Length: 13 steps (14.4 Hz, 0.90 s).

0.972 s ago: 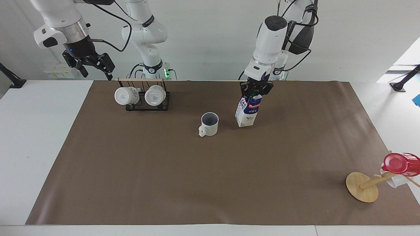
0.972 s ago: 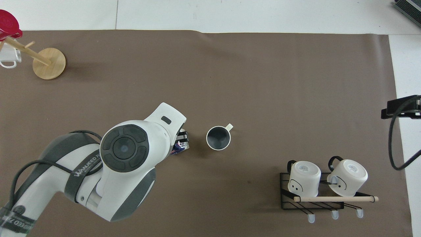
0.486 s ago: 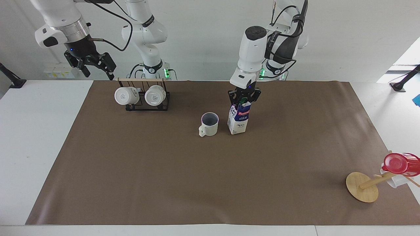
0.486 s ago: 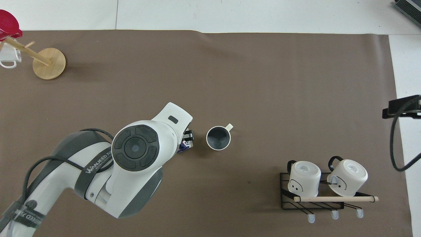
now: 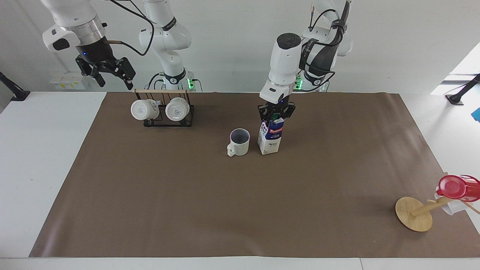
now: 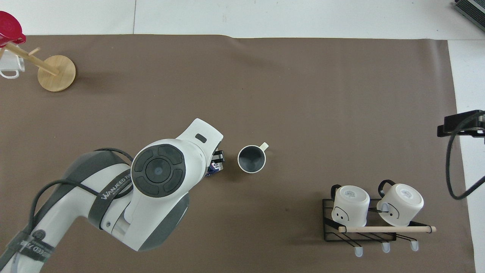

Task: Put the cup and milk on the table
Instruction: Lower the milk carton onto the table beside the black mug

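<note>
The left end effector (image 5: 276, 114) is closed around the top of the milk carton (image 5: 269, 138), which stands upright on the brown paper of the tabletop (image 5: 240, 210), just beside the cup (image 5: 239, 142). The right end effector (image 5: 105, 73) waits with fingers spread, empty, off to the side of the mug rack (image 5: 165, 110).

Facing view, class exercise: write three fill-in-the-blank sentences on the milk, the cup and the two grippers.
1. The left gripper grips the ____ of the milk.
2. The milk stands beside the ____, which sits upright on the table.
3. The right gripper, which waits, hangs near the rack holding ____ mugs.

Missing words: top; cup; two
</note>
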{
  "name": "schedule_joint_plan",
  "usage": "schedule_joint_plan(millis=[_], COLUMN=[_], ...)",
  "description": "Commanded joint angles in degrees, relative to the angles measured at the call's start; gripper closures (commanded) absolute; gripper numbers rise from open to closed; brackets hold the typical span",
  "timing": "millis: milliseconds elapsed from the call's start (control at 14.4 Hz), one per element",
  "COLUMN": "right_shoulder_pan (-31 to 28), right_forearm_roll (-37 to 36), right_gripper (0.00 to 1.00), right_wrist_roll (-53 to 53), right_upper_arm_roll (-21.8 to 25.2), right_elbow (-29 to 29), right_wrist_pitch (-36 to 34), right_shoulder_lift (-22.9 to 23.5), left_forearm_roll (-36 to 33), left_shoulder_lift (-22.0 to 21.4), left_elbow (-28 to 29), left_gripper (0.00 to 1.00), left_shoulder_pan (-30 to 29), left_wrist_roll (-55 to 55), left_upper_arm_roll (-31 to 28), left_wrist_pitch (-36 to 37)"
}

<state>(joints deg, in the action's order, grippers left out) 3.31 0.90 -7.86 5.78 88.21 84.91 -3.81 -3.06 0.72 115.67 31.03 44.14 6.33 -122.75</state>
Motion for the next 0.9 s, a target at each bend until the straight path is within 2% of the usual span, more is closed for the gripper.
schedule_joint_plan(millis=[0, 139, 556, 833], right_shoulder_pan=[-0.41, -0.41, -0.41, -0.41], right_forearm_roll=[1.12, 1.12, 1.12, 1.12], right_gripper=[0.0, 0.0, 0.0, 0.0], right_wrist_roll=[-0.66, -0.66, -0.66, -0.66], right_upper_arm_roll=[-0.16, -0.16, -0.16, -0.16], right_elbow=[-0.23, -0.23, -0.23, -0.23], right_wrist_pitch=[0.0, 0.0, -0.09, 0.0], right_shoulder_lift=[-0.23, -0.23, -0.23, -0.23], left_forearm_roll=[-1.51, -1.42, 0.51, 0.51], left_shoulder_lift=[0.51, 0.51, -1.07, -3.26], left_elbow=[-0.45, -0.54, -2.81, -7.21], left_gripper=[0.32, 0.0, 0.0, 0.0], left_shoulder_pan=[1.14, 1.14, 0.7, -0.43], left_wrist_roll=[0.51, 0.51, 0.51, 0.07], left_upper_arm_roll=[-0.79, -0.79, -0.62, -1.41], left_wrist_pitch=[-0.56, -0.47, 2.68, 10.59])
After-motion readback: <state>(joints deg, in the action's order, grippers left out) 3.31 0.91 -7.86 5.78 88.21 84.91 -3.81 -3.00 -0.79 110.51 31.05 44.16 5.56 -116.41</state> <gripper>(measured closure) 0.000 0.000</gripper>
